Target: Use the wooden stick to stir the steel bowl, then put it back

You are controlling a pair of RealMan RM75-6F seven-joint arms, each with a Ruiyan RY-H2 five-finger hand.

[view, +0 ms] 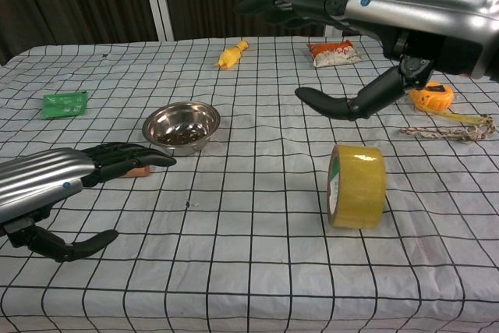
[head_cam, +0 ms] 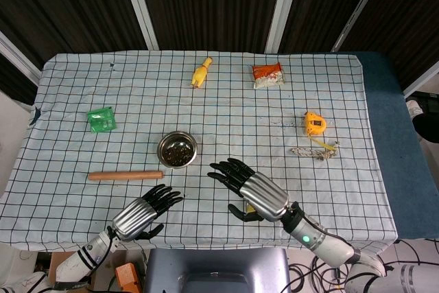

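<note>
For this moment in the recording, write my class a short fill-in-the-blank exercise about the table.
1. The wooden stick lies flat on the ____, held by neither hand.
2. The steel bowl holds something ____ in colour.
3. The left hand is open and holds ____.
4. The roll of tape near the right hand is ____.

Missing words: tablecloth; dark; nothing; yellow

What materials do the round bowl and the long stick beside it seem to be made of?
Round shiny bowl: apparently polished steel, since its rim and inside reflect light. Long brown stick: probably wood, with a matte reddish-brown surface and no shine.
</note>
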